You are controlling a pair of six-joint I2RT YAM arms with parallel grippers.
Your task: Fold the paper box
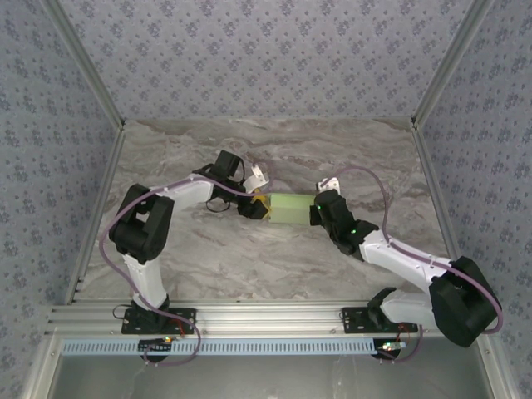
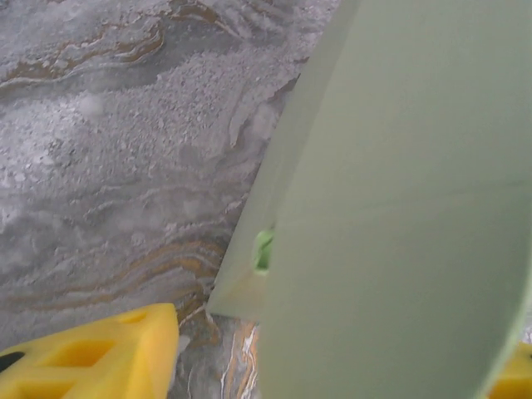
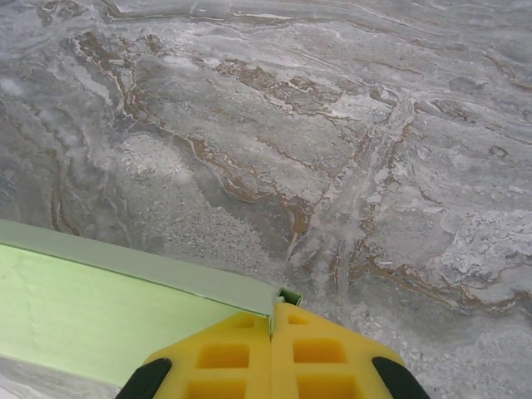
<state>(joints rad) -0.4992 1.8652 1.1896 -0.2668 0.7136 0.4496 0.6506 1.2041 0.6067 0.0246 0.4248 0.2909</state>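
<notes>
Top external view puts the paper box [image 1: 291, 208] around the middle of the bench [image 1: 208, 258], well clear of every edge, with its long sides running left to right between the two arms. The right pincer [image 1: 318, 212] sits at the box's right end. In the right wrist view its yellow fingers [image 3: 224, 357] are pressed together, the pale green card's edge runs into the seam between them, and a sliver of green pokes out beyond. I judge it to be clamped on a thin panel, probably to anchor that end.

The left pincer [image 1: 258, 206] is at the opposite end. In the left wrist view its fingers [image 2: 100, 357] stand apart with a card wall rising between them. The left one is visibly clear of the card, so nothing is gripped there. A small slot [image 2: 263, 249] shows near the wall's lower corner. Spread fingers straddling the wall would suit pressing or tucking a flap.
</notes>
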